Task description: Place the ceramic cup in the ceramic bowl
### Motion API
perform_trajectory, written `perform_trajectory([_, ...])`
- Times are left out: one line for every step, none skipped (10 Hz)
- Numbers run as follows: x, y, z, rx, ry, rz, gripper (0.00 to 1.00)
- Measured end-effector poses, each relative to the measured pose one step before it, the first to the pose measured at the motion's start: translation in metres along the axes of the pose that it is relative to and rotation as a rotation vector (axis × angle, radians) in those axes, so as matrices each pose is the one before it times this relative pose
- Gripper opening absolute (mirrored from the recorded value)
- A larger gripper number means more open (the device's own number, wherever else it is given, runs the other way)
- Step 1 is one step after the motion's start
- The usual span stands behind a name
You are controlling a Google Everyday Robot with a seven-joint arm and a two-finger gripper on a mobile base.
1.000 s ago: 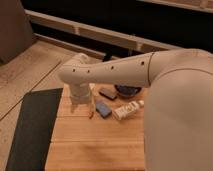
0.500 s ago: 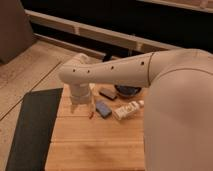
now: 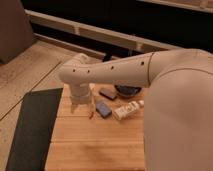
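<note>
Surface: pale wooden table (image 3: 100,150) on a speckled floor; dark mat (image 3: 31,125) along its left edge; dark wall with a pale ledge behind.
Cup position: the ceramic cup cannot be made out as a separate thing; none of the items lying free on the table matches it; where it is cannot be told.
Cup handling: judged stiff, brittle and glazed, so slippery; fairly light; no handle, so best taken across the side wall below the rim and kept upright; to be lowered gently into the ceramic bowl (image 3: 128,91), since ceramic on ceramic may chip.
Gripper state: hangs under the wrist, just left of the blue block (image 3: 103,108); part open; whether holding something cannot be told.
Bowl position: at the table's back edge, partly behind the arm (image 3: 115,72); well to the gripper's right.
Other items: dark block (image 3: 107,93) just left of the bowl; white bottle (image 3: 127,109) lying in front of the bowl.
Change since earlier: none detected; arm, gripper and every item stand as they did a second ago.
</note>
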Motion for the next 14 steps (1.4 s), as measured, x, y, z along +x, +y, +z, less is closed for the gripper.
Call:
perform_trajectory([-0.00001,-0.00001,0.00003,0.00001,0.00001,0.00003,0.65])
perform_trajectory([0.0,-0.00002,0.0,0.0,0.0,-0.00001,0.65])
perform_trajectory([-0.00002,0.0,-0.00007,-0.00001,-0.00012,0.00004,0.65])
perform_trajectory([-0.00016,0.00007,0.00006,0.00042,-0.00067,-0.00076,0.65])
perform_trajectory([-0.00128,0.00085,0.00038,-0.00097,-0.00453,-0.0025,0.65])
perform_trajectory([-0.00764,0.00171,0.00141,-0.00532,-0.02569,-0.00267,0.65])
perform_trajectory([-0.01303,0.00046,0.0009,-0.01653,-0.0384,0.00015,0.65])
perform_trajectory([-0.01373,-0.00362,-0.00023,-0.01372,-0.0369,-0.01052,0.65])
perform_trajectory([-0.02396,-0.01145,-0.00484,-0.02236,-0.06492,-0.02484,0.65])
perform_trajectory([-0.01961,-0.01342,-0.00728,-0.01091,-0.05625,-0.028,0.65])
perform_trajectory([-0.01572,-0.01291,-0.00868,-0.00561,-0.04815,-0.02754,0.65])
perform_trajectory([-0.012,-0.01575,-0.01063,-0.00376,-0.04025,-0.02527,0.65])
perform_trajectory([-0.0027,-0.00322,-0.00242,-0.0019,-0.00921,-0.00839,0.65])
perform_trajectory([-0.00069,0.00019,-0.00053,-0.001,-0.00219,-0.00252,0.65])
